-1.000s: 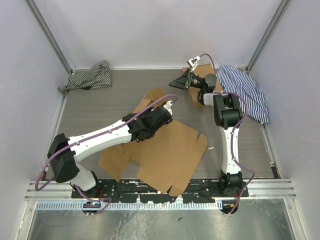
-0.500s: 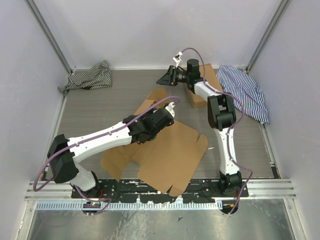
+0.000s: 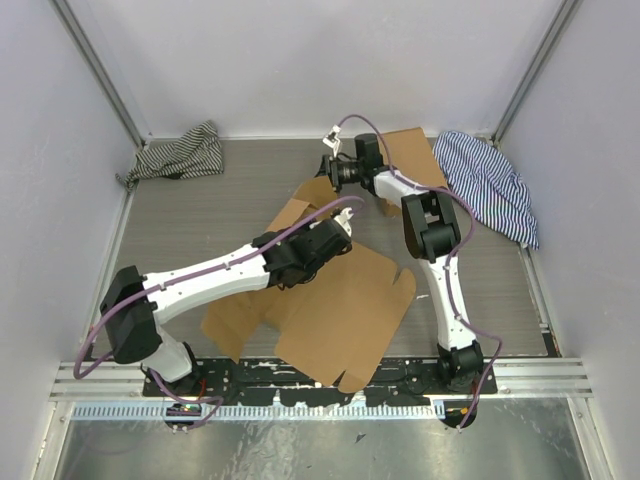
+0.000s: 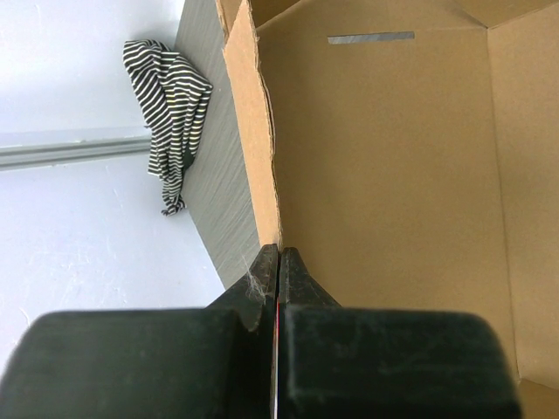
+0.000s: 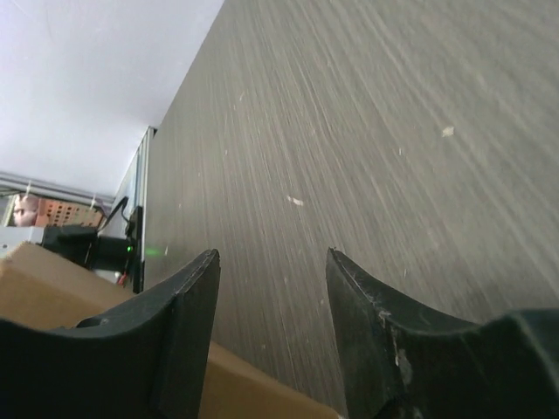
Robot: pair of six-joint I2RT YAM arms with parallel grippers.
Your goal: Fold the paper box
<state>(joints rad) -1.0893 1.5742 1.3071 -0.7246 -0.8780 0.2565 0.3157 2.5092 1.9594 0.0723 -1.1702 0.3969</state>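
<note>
1. Two arms at work. Box (image 3: 340, 300) lies mostly flat at centre of the top view. It's plain brown die-cut cardboard with one slot (image 4: 370, 37) in a panel.
2. Left gripper (image 4: 278, 253): jaws pressed together at the edge of the raised flap (image 4: 253, 131), likely propping it for the fold. Can't tell if cardboard is nipped.
3. Right gripper (image 5: 272, 257): jaws spread, empty, over grey wood-grain table (image 5: 393, 105), upper centre of the top view. Probably lining up on the flap.
</note>
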